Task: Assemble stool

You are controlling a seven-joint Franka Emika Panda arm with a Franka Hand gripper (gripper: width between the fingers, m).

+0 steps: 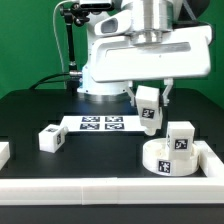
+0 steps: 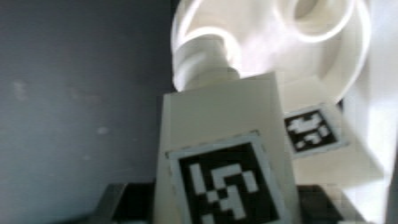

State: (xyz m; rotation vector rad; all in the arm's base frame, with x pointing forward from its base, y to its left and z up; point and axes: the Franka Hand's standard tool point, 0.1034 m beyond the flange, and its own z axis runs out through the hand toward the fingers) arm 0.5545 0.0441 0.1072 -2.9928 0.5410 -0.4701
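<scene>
White leg point(image 1: 149, 115) hung clamped in the half-closed gripper point(image 1: 149, 98). It hovered near the seat point(image 1: 165, 160), likely for fitting.

One round seat point(image 1: 155, 160), one marker board point(image 1: 100, 123), and three block legs: held leg point(image 1: 148, 106), seated leg point(image 1: 182, 137), loose leg point(image 1: 50, 138).

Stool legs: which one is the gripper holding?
The leg hanging in the air in the gripper; another stands on the seat, another lies on the table.
</scene>
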